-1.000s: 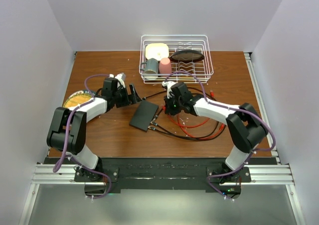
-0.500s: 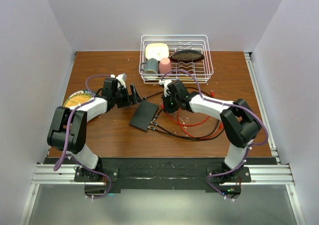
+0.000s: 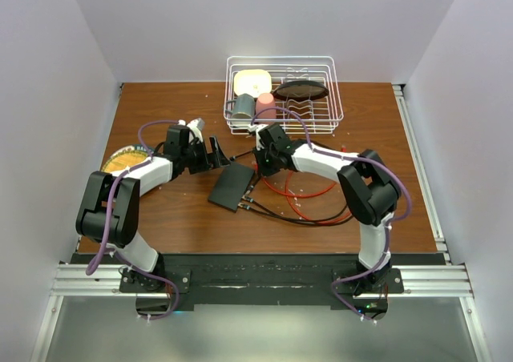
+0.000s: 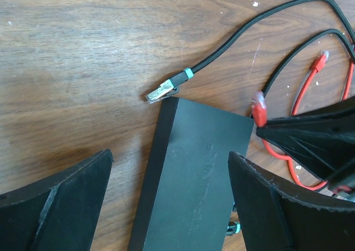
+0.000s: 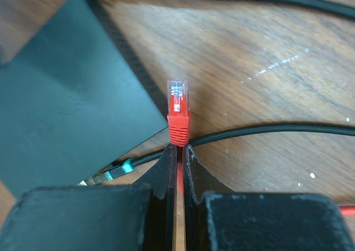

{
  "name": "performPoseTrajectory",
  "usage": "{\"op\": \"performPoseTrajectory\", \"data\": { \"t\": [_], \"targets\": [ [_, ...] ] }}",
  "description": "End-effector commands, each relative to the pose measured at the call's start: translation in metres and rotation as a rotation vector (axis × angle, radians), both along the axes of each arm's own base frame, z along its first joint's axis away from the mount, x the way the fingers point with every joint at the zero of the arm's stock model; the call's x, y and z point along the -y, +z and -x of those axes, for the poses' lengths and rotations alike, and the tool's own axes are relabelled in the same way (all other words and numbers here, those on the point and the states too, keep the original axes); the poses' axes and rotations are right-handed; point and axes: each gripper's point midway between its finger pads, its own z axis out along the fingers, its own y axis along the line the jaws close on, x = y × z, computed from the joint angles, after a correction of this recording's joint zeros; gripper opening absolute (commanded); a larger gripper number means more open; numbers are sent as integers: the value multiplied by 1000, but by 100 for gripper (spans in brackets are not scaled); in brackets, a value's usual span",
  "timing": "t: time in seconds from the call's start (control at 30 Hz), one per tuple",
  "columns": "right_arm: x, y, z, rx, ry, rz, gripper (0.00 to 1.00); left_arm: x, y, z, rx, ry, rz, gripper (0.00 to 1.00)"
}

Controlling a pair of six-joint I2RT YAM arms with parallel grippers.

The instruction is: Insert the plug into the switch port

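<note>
The right gripper [image 5: 178,154] is found clamped on the red plug [image 5: 177,104] at its boot end, with the tip held just right of the switch [image 5: 66,112]. The switch lies flat on the table [image 3: 176,210], between the arms. The left gripper [image 3: 215,152] is spread wide above its far-left part, with nothing held.

Risk noted: the switch is unrestrained and may be slid by an off-line push, and the plug may be pivoted in so narrow a grip.

Counted: one switch, one held red plug, one loose red plug [image 4: 320,56], and one black plug [image 4: 166,89] at the far corner.
</note>
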Motion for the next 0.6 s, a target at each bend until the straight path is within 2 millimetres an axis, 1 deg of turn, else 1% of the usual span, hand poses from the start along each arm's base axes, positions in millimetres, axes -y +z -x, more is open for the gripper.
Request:
{"op": "performPoseTrajectory", "data": {
  "t": [0.0,0.07,0.13,0.33,0.43,0.47,0.53,0.57],
  "targets": [
    [13,-30,1,-60,-62,105,0,6,26,-14,81,-24,34,90],
    [14,-38,1,-79,-68,126,0,5,25,-13,78,-25,32,90],
    [22,-50,2,-93,-90,173,0,5,24,-12,76,-26,33,90],
    [36,-62,10,-121,-88,238,0,5,19,-10,67,-27,32,90],
    [54,-67,10,-112,-118,314,0,5,20,-9,68,-29,34,90],
    [63,-68,6,-113,-139,329,0,5,19,-9,68,-28,33,90],
    [72,-71,5,-134,-163,336,0,5,19,-9,68,-29,34,90],
    [81,-74,0,-144,-186,339,0,6,20,-9,69,-32,35,90]
  ]
}}
